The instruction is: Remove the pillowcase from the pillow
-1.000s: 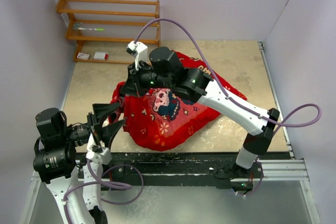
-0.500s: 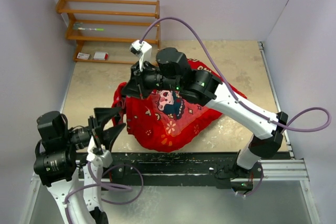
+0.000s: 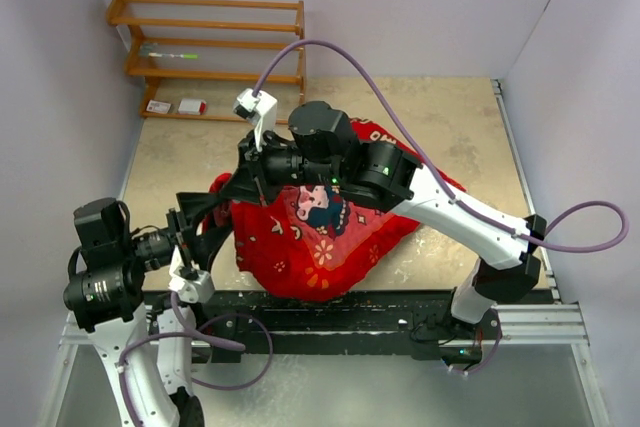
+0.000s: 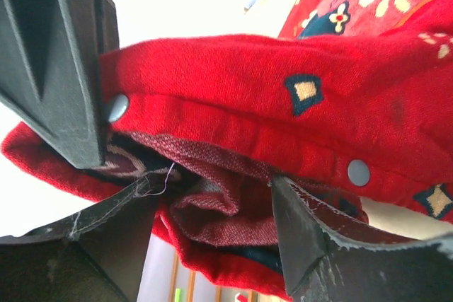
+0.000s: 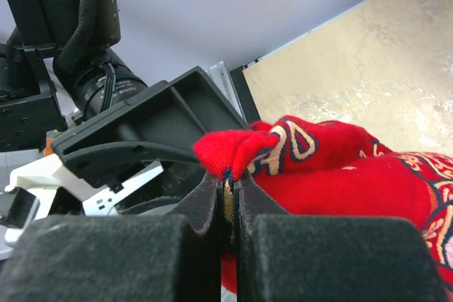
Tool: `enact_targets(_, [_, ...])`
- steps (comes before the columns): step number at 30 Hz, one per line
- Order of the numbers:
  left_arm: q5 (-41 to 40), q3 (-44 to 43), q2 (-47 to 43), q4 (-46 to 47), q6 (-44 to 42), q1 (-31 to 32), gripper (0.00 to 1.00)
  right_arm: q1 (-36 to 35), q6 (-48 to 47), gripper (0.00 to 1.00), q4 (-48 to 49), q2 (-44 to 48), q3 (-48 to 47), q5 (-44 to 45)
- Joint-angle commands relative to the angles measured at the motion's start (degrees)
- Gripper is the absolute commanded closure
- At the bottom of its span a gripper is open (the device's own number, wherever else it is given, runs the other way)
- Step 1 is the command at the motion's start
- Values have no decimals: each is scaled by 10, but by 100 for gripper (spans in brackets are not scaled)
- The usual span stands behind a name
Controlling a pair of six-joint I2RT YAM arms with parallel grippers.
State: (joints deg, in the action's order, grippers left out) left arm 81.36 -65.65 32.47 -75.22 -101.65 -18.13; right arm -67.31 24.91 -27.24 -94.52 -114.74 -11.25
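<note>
my right gripper [image 5: 228, 192] is pinched tight on a raised fold of the pillowcase [image 3: 320, 237]. my left gripper [image 3: 230, 219] stands wide apart, the snap-buttoned hem [image 4: 233, 114] lying between its fingers and touching one. the red heap sits on the table [image 3: 450, 117], a cartoon face [image 3: 322, 209] uppermost.

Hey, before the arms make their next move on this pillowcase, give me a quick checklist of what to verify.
1. Right claw shut on a pillowcase fold: ok.
2. Left claw open, hem between its fingers: ok.
3. Left claw gripping that hem: not ok, not yet closed.
4. Opening gapes under the snaps: ok.
5. Pillow free to slide out: cannot tell, hidden.
</note>
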Motion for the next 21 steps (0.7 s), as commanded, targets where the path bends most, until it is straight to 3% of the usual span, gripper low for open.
enact_targets(1, [-50, 27, 4, 76, 44, -6, 34, -12, 7, 100, 66, 12, -38, -16])
enact_targets(6, [-82, 33, 34, -6, -80, -6, 56, -14, 9, 100, 59, 9, -49, -19])
enact_targets(8, [-83, 46, 21, 39, -43, -6, 65, -15, 8, 100, 60, 10, -47, -20])
enact_targets(12, [-57, 73, -28, 145, 77, -6, 72, -18, 9, 100, 67, 11, -29, -16])
enact_targets(15, [-23, 60, -34, 122, 77, -6, 81, -18, 14, 100, 73, 14, -5, -7])
enact_targets(19, [-9, 52, -36, 24, -36, -6, 98, -15, 2, 100, 59, 21, -5, 20])
enact_targets(21, [-9, 56, -37, -18, -93, -6, 100, -9, -17, 100, 36, 18, -32, 61])
